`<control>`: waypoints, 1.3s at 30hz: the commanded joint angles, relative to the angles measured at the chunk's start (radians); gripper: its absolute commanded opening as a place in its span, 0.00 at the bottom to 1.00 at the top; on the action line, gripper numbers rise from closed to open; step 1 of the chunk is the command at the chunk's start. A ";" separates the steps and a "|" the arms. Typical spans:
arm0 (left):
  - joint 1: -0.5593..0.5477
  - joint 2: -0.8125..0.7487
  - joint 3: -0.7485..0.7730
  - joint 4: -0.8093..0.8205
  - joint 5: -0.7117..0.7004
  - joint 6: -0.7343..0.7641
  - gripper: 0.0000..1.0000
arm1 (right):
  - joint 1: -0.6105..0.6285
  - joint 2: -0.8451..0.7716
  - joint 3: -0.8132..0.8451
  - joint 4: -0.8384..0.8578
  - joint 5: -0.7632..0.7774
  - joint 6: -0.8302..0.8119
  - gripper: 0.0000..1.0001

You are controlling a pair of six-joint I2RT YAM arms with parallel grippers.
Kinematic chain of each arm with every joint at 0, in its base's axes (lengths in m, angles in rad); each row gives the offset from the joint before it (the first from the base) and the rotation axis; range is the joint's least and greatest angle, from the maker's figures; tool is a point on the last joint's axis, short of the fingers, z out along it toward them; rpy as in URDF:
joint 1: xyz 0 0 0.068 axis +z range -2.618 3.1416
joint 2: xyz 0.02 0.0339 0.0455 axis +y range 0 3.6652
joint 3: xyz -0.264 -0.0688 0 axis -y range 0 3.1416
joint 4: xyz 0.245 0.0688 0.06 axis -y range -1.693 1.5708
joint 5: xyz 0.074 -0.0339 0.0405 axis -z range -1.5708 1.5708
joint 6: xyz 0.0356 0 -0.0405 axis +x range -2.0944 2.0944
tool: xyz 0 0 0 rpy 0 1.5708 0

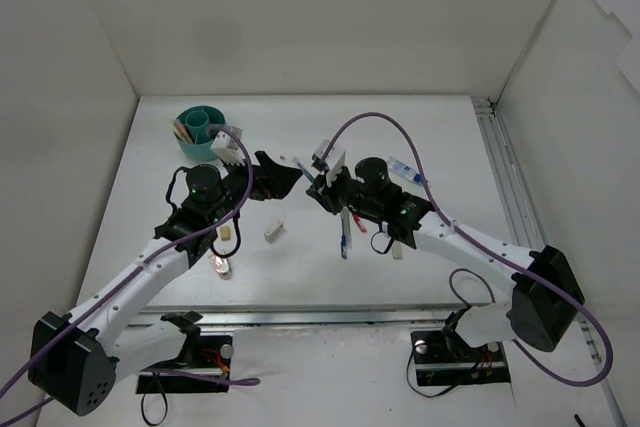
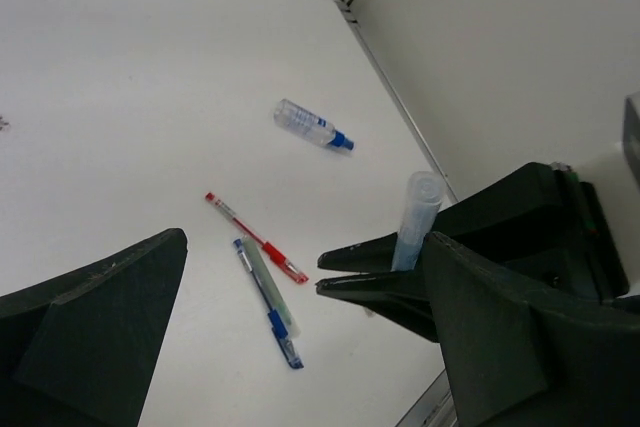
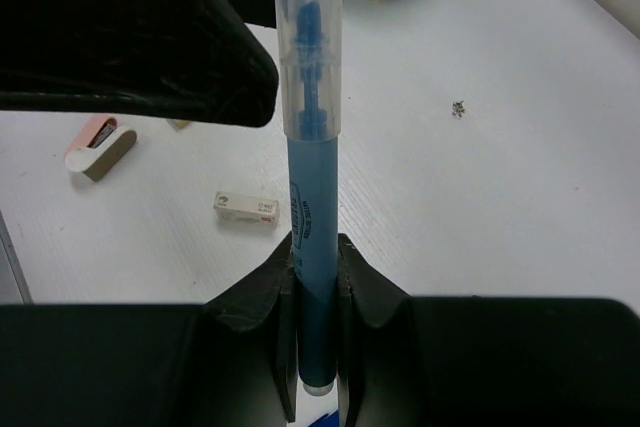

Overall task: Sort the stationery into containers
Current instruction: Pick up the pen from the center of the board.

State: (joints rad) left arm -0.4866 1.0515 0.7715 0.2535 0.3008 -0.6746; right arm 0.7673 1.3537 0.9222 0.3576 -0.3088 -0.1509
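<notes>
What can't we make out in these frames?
- Teal cup compartments: too small in the top view; cut by the top edge in the right wrist view.
- Pens in the top view: partly under the right arm.
- Eraser print, right wrist view: too small.
- Dark speck, same view: too small to identify.

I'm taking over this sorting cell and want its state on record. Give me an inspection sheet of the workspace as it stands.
Surface: white table, one small dark speck.
Job's things: teal cup at far left, some sticks in it; red pen, loose blue pen, tube and eraser block lying on the table.
Clutter: small pink-and-brown item, possibly correction tape.
Grippers: left pincer open, empty; right pincer shut on capped blue pen.
Cables: purple cable looped over each arm.
Surroundings: white walls; metal rail along the right edge.
</notes>
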 commanded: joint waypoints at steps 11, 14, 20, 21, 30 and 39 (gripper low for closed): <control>0.005 0.099 0.064 0.297 0.063 -0.057 0.91 | 0.007 0.012 0.033 0.132 0.014 0.103 0.00; 0.005 0.133 0.075 0.340 0.090 -0.071 0.70 | 0.009 0.016 0.038 0.142 0.023 0.114 0.00; 0.005 0.188 0.087 0.401 0.146 -0.100 0.38 | 0.009 0.050 0.063 0.132 0.045 0.116 0.00; 0.005 0.192 0.089 0.415 0.152 -0.103 0.31 | 0.010 0.054 0.073 0.117 0.046 0.113 0.00; 0.005 0.193 0.129 0.336 0.166 -0.027 0.00 | 0.012 0.061 0.083 0.110 0.120 0.109 0.32; 0.181 0.142 0.288 0.049 0.069 0.206 0.00 | 0.001 -0.062 0.026 0.113 0.226 0.086 0.98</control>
State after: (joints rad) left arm -0.3698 1.2449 0.9871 0.3393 0.4278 -0.5770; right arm 0.7731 1.3872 0.9485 0.3923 -0.1452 -0.0551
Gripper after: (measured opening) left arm 0.125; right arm 0.977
